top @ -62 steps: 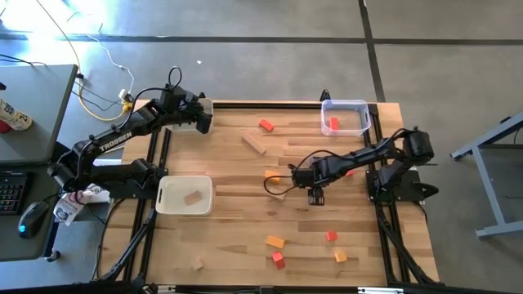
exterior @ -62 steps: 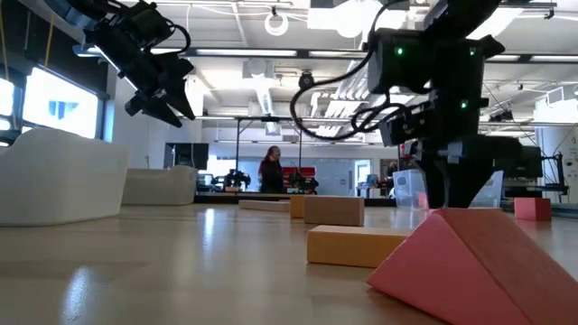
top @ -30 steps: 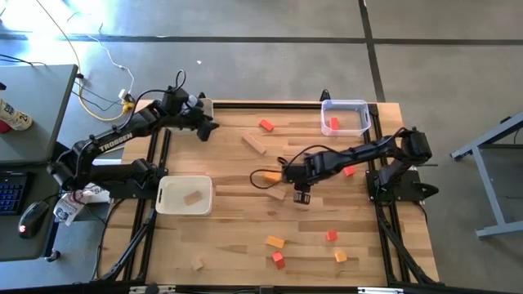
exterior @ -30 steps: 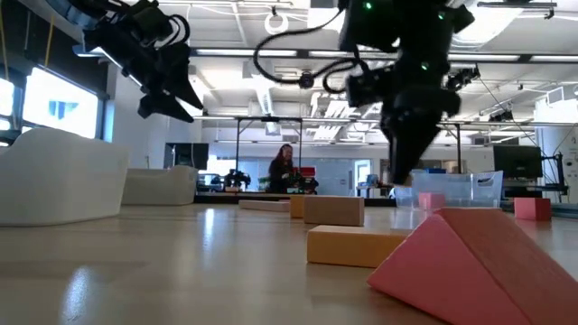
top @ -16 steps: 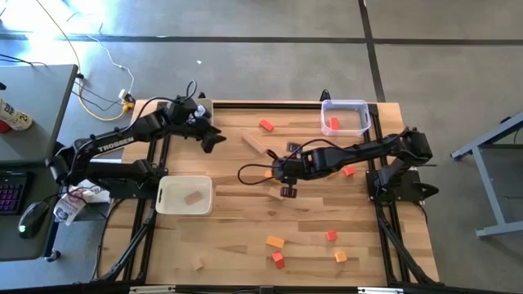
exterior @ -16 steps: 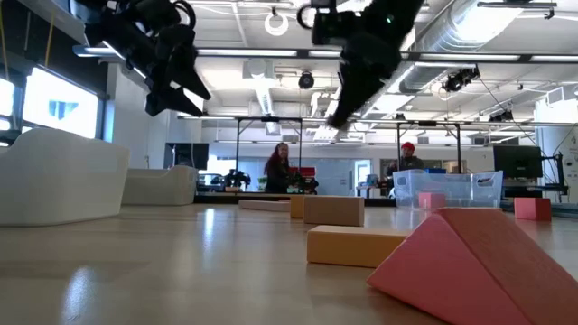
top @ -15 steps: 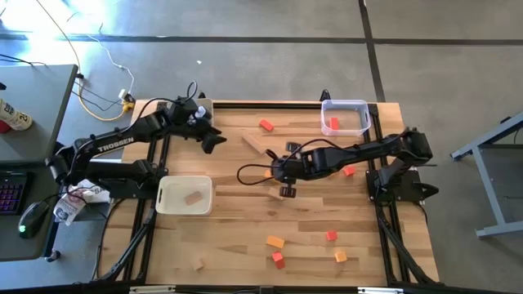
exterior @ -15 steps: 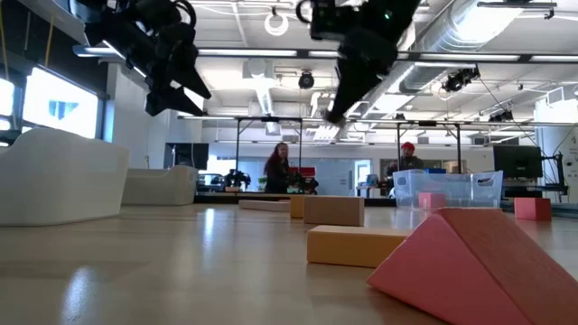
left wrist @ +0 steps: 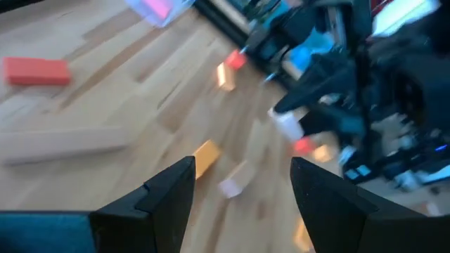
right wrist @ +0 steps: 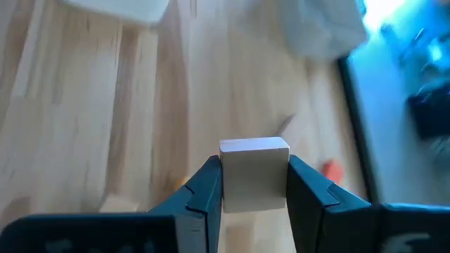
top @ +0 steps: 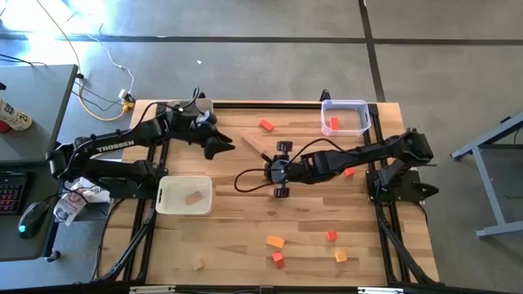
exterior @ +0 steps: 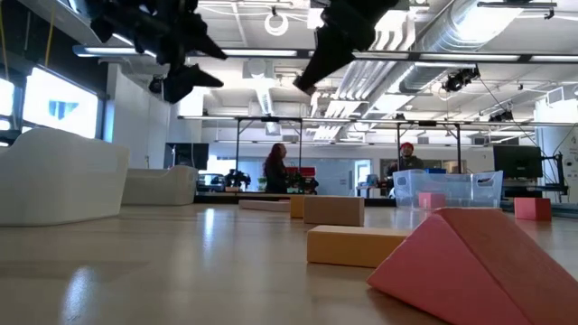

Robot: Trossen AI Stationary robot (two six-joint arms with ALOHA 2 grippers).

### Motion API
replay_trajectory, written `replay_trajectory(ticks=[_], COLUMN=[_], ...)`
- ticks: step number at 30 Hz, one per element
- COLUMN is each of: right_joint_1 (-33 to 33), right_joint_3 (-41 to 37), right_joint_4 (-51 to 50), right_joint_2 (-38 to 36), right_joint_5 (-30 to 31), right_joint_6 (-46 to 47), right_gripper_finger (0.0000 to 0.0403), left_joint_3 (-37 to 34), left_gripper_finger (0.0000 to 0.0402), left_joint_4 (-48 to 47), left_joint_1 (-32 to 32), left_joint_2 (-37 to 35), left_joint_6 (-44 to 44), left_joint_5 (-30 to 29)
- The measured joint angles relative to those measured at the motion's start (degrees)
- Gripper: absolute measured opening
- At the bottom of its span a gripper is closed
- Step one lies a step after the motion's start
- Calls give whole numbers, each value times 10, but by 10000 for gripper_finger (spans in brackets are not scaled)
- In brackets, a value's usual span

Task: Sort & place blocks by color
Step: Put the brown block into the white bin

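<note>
Right gripper (right wrist: 253,184) over mid-surface, jaws clamped on a plain wood cube (right wrist: 254,172); the white bin (top: 185,195) lies left of it; left gripper (left wrist: 242,184) open, nearer that bin

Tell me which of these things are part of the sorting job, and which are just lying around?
Part of the job:
light wood block held in the right gripper
red block on the table
orange block
white bin
clear bin

Just lying around:
keyboard
mouse
</note>
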Motion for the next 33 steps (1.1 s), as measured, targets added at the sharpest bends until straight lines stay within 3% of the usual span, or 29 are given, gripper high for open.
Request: replay_trajectory(ticks=[4,11,21,33], right_joint_1=[10,20,32,28], right_joint_3=[0,0,0,0], right_joint_4=[95,243,313,385], right_joint_2=[0,0,0,-1], right_joint_5=[25,54,100,86], right_joint_6=[-88,-204,-279,-333], right_gripper_finger=[93,93,93,93], left_joint_3=[0,0,0,0], left_gripper_finger=[223,223,223,223], left_joint_4=[45,146,202,228], left_joint_1=[-14,-37,-70,-89], left_joint_2=[0,0,3,2], left_joint_6=[-37,-93,-100,-99], left_joint_5=[3,64,65,65])
